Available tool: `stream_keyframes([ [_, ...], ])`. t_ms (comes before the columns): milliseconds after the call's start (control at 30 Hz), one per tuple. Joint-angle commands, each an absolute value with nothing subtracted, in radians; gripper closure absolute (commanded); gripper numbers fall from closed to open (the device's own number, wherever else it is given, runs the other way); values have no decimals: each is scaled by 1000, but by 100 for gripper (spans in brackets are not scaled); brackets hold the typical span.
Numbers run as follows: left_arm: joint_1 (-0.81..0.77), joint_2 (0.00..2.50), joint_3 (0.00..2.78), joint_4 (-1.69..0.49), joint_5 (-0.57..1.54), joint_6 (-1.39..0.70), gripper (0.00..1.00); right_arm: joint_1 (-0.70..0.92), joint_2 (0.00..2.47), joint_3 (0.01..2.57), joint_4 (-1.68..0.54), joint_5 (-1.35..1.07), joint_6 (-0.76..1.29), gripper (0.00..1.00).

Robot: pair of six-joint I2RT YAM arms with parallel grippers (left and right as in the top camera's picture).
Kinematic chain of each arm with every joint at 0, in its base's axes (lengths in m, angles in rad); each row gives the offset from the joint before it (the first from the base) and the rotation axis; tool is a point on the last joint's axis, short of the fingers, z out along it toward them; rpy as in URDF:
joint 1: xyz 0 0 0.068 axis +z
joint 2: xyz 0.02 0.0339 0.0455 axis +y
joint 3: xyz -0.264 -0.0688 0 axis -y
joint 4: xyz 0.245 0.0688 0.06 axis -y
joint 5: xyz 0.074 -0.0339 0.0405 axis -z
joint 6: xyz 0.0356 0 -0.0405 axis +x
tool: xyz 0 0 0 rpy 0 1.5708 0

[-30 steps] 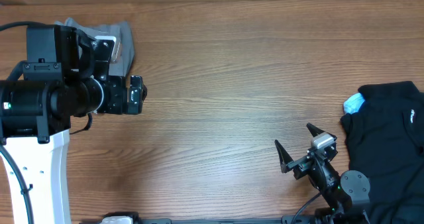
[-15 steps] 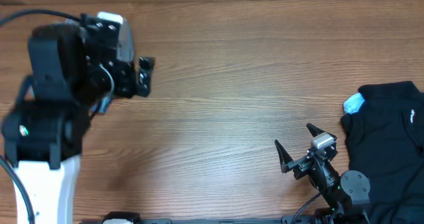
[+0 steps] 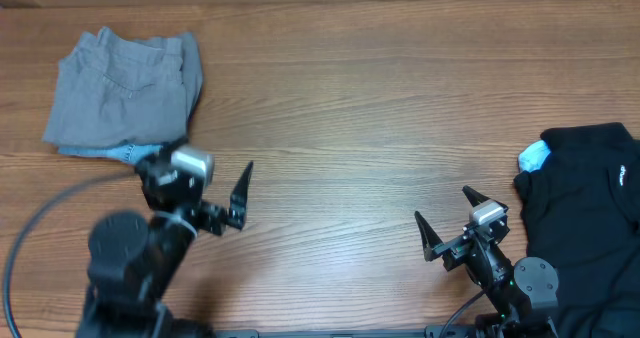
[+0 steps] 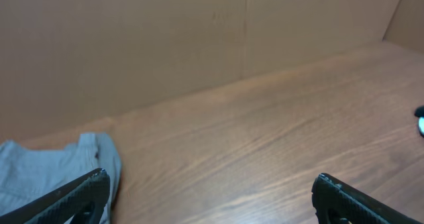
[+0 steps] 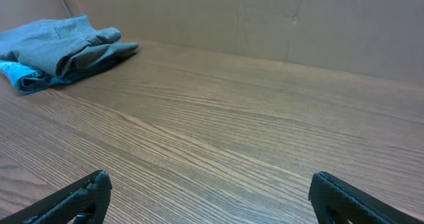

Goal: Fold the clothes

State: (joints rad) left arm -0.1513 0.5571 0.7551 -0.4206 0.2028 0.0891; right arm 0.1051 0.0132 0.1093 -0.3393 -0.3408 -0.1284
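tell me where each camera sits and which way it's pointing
Overhead: above the table, looking straight down; both arms show, grey shorts far left, black garment right.
Left wrist: on the left arm, looking over the table at the brown wall; open left gripper at the bottom.
Right wrist: on the right arm, low, looking across the table toward the shorts; open right gripper at the bottom.
Shared: all three views show the grey shorts.

A: Where do the shorts [image 3: 125, 90] lie?
B: On the worktop [image 3: 350, 128], at ten o'clock. The left pincer [image 3: 236, 203] sits near, at their five o'clock.
A: And the other garment [image 3: 585, 213]?
B: At the three o'clock edge, with the right pincer [image 3: 442, 204] at its nine o'clock, apart.
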Motion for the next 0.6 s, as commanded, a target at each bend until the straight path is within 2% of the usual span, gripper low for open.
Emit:
stream_keyframes([
  [0, -159, 394, 588, -402, 215, 109, 0, 101, 3, 103, -334, -345, -131, 0],
  [300, -158, 24, 298, -387, 200, 109, 0, 101, 3, 103, -334, -345, -131, 0],
  [567, -158, 3, 118, -279, 189, 109, 0, 101, 3, 103, -334, -345, -131, 0],
])
